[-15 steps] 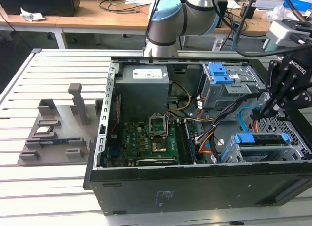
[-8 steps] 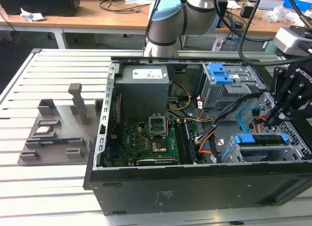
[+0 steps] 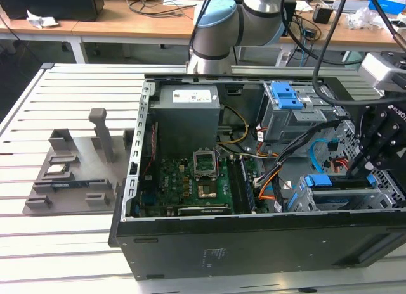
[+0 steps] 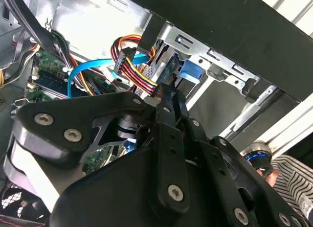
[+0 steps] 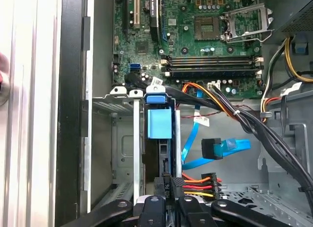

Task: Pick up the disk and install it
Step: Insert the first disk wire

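Observation:
The disk (image 3: 333, 182) stands on edge in the metal drive cage (image 3: 380, 196) at the open computer case's corner, on the exterior view's right. Its bright blue frame (image 5: 159, 122) shows in the first wrist view, and again as the blue frame (image 4: 189, 70) in the second wrist view. My black gripper (image 3: 356, 173) hangs just above the cage, tilted down onto the disk's upper edge. In the second wrist view the gripper (image 4: 168, 92) has its fingers (image 4: 165, 120) drawn together, tips at the disk's end. I cannot tell whether they pinch it.
Loose cables crowd the cage: a blue data cable (image 5: 222, 148) and a red-orange-yellow power bundle (image 5: 198, 184). The motherboard (image 3: 190, 180) covers part of the case floor, and a grey parts fixture (image 3: 70, 170) sits on the slatted table. A striped sleeve (image 4: 293, 175) is beyond the case wall.

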You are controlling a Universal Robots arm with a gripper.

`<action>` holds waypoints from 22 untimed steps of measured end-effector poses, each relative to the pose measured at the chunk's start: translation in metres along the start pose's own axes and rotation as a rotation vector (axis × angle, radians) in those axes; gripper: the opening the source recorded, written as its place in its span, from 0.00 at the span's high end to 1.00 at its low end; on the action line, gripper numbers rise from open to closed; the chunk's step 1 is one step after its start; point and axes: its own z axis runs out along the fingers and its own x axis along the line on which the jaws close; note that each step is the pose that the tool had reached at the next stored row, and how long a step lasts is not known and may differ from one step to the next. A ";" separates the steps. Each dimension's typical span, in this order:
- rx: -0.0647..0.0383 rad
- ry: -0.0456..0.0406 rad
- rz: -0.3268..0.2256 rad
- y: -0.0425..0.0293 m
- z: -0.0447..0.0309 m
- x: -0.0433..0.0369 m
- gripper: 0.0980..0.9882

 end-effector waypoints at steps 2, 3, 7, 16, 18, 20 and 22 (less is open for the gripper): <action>0.000 -0.0003 0.000 -0.0016 0.0006 -0.0001 0.92; 0.000 -0.0004 0.000 -0.0026 0.0010 -0.0003 0.92; 0.000 0.0001 0.000 -0.0055 0.0026 -0.0003 0.92; 0.000 -0.0034 0.011 -0.0046 0.0005 -0.0009 0.92; 0.000 -0.0045 0.019 -0.0045 0.0006 -0.0010 0.92; 0.000 -0.0043 0.020 -0.0045 0.0007 -0.0009 0.92; 0.000 -0.0043 0.020 -0.0046 0.0017 -0.0006 0.92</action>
